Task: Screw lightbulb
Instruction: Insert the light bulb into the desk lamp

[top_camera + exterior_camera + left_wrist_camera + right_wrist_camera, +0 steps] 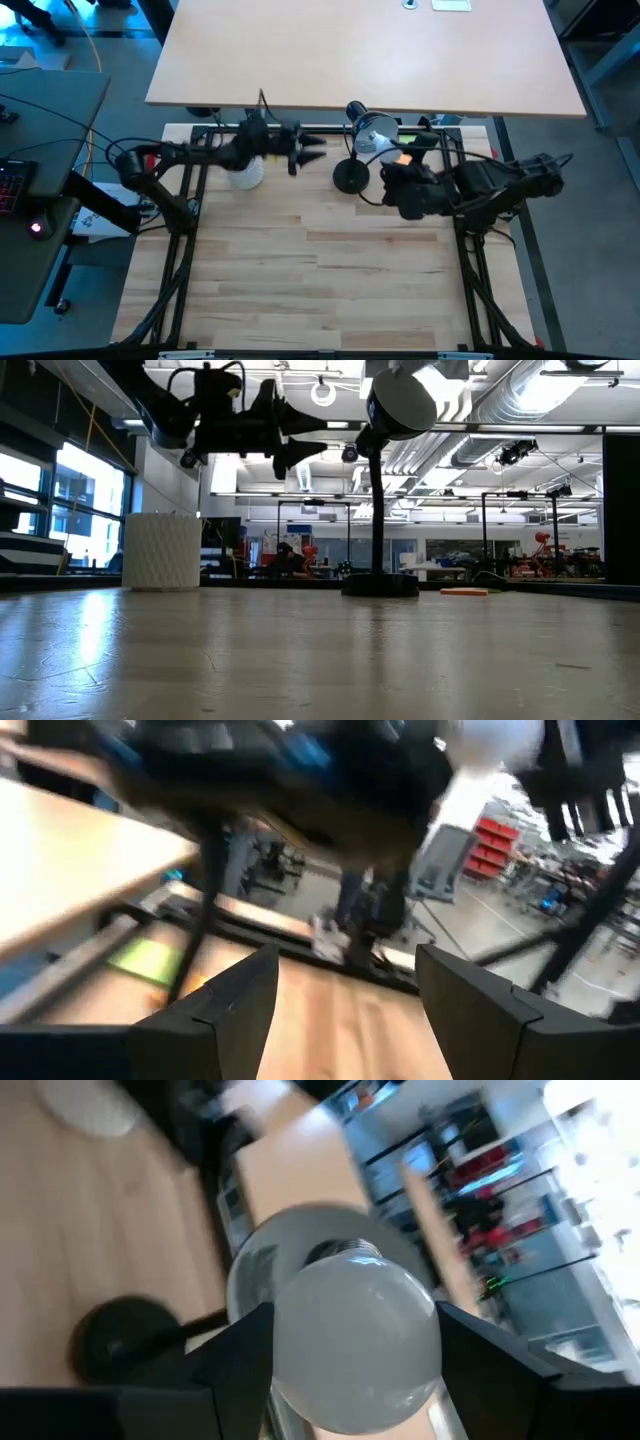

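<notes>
Your right gripper (340, 1380) has its jaws set wide around the lightbulb (352, 1330), whose silvery screw base points into the lamp shade (262, 1260) — the main risk is cross-threading if the base meets the socket tilted, or the smooth glass slipping between the fingers as you twist. The right arm reaches in from the right, wrist angled slightly down at the desk lamp (362, 150). A hard push could tip the lamp on its round base (350, 178). Farther off, your left gripper (312, 150) hovers open and empty above the surface, near the white cup (246, 174).
</notes>
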